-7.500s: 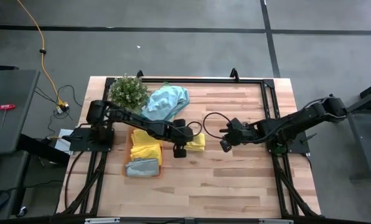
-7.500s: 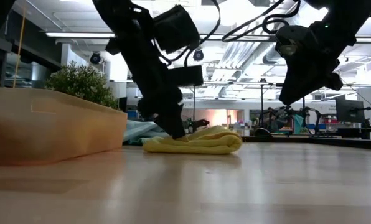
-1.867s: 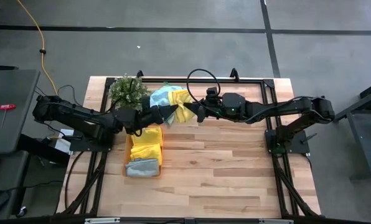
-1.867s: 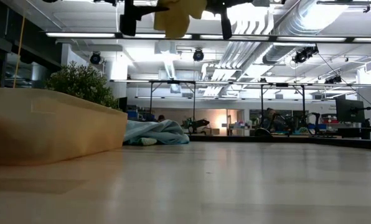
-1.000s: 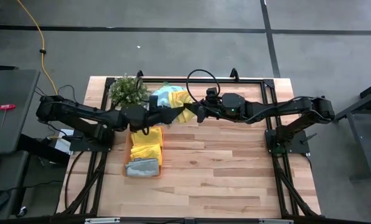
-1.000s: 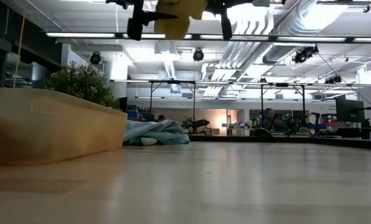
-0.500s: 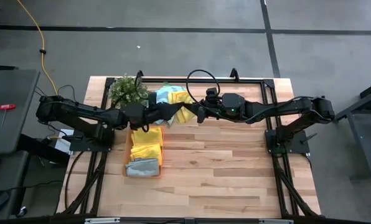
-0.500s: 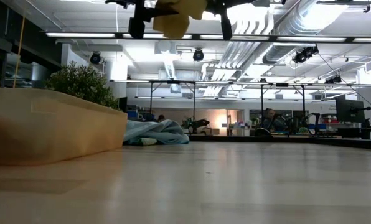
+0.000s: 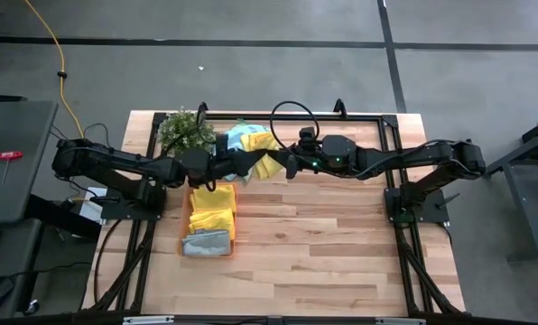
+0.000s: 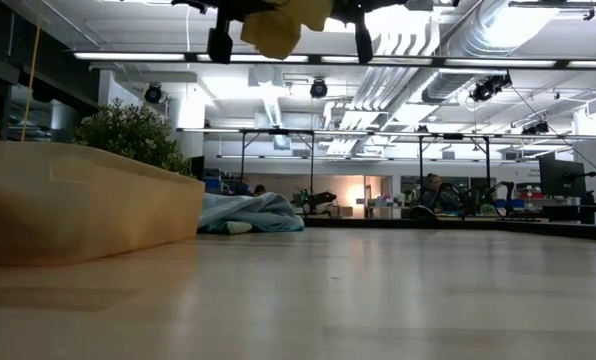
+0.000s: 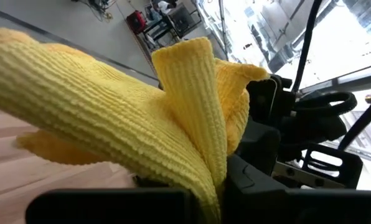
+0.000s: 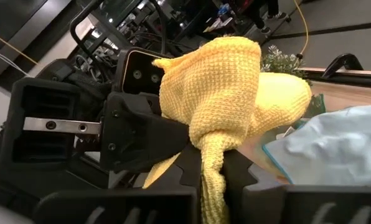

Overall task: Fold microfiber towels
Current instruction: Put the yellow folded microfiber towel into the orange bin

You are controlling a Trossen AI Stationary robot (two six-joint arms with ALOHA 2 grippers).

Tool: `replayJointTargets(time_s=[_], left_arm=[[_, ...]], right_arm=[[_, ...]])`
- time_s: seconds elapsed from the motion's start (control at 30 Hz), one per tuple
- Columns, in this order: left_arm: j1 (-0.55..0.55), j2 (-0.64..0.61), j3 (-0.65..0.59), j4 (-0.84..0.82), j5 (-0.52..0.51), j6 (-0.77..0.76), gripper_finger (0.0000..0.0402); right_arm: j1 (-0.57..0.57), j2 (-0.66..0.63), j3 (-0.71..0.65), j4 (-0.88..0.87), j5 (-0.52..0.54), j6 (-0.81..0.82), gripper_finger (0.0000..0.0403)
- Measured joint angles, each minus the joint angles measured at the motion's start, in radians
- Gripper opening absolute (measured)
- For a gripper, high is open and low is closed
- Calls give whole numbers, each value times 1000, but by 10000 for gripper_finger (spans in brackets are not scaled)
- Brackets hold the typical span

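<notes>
**Yellow towel held mid-air between both hands**

Yellow microfiber towel (image 9: 265, 155) was off the desk (image 9: 341, 253), pinched from both sides above the far-left part of the desk. Left hand (image 9: 248, 162) was clamped on the towel's left edge; the left wrist view showed the ribbed cloth (image 11: 173, 124) pinched between its fingers. Right hand (image 9: 284, 165) was clamped on the opposite edge; the right wrist view showed the cloth (image 12: 216, 118) bunched in its jaws, with the left hand right behind it. The two hands sat just beside each other, the towel sagging between them. In the low view the towel (image 10: 278, 25) hung at the top of the picture, well clear of the desk surface.

Light blue towel (image 9: 236, 137) lay crumpled at the far edge, partly under the held towel, next to the green plant (image 9: 184, 132). Orange tray (image 9: 209, 218) sat nearer, left of centre, with another yellow towel (image 9: 213, 206) and a grey towel (image 9: 206, 242) in it. Blue towel (image 10: 250, 213) also showed in the low view, lying past the tray wall.
</notes>
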Motion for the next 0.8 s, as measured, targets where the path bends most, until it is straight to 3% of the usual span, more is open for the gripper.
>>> replayJointTargets(time_s=[0.2, 0.4, 0.57, 0.7, 0.8], left_arm=[[28, -49, 0, -94, 89, 37, 6], [75, -234, 0, -385, 126, 121, 3], [93, -412, 0, -668, 157, 192, 2], [95, -489, 0, -934, 350, 188, 1], [95, -492, 0, -1079, 572, 188, 1]], right_arm=[[-12, -60, 0, -68, 5, -92, 79], [-52, -201, 2, -204, 53, -176, 181], [-70, -301, 2, -316, 111, -179, 221], [-71, -334, 2, -371, 141, -186, 226], [-71, -334, 2, -386, 143, -186, 226]])
